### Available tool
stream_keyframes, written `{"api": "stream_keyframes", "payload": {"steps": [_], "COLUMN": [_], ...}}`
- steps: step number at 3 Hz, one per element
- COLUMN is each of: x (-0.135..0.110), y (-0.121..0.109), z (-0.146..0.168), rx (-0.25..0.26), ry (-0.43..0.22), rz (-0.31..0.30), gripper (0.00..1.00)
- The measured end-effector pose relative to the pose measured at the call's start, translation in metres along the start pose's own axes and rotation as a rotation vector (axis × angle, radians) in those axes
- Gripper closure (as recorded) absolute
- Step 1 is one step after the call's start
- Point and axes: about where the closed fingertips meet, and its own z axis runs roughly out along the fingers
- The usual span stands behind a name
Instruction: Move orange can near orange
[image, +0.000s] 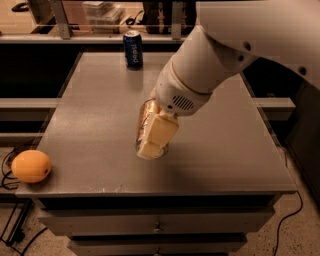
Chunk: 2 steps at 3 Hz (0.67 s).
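**Can in grip at mid-table, orange at front-left corner**

The gripper (153, 141) is over the middle of the grey table (90, 110), a bit toward the front edge. The white arm (225, 55) reaches in from the upper right. The cream fingers (161, 129) are clamped on the orange can (142, 121), which tilts with its top leaning toward the arm. Most of the can is hidden behind the fingers, and only its left side and lower rim show. The base is held a few centimetres above the tabletop.

The orange (31, 166) sits at the front-left corner of the table, well apart from the can. The blue can (133, 49) stands upright at the back edge, left of the arm. Drawers (157, 227) sit below the front edge.
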Motion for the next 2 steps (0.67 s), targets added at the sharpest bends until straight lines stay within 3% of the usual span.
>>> {"api": "stream_keyframes", "payload": {"steps": [2], "x": [-0.092], "y": [-0.004], "z": [0.034], "rx": [-0.027], "ry": [-0.119], "rz": [-0.162], "gripper": [1.0]}}
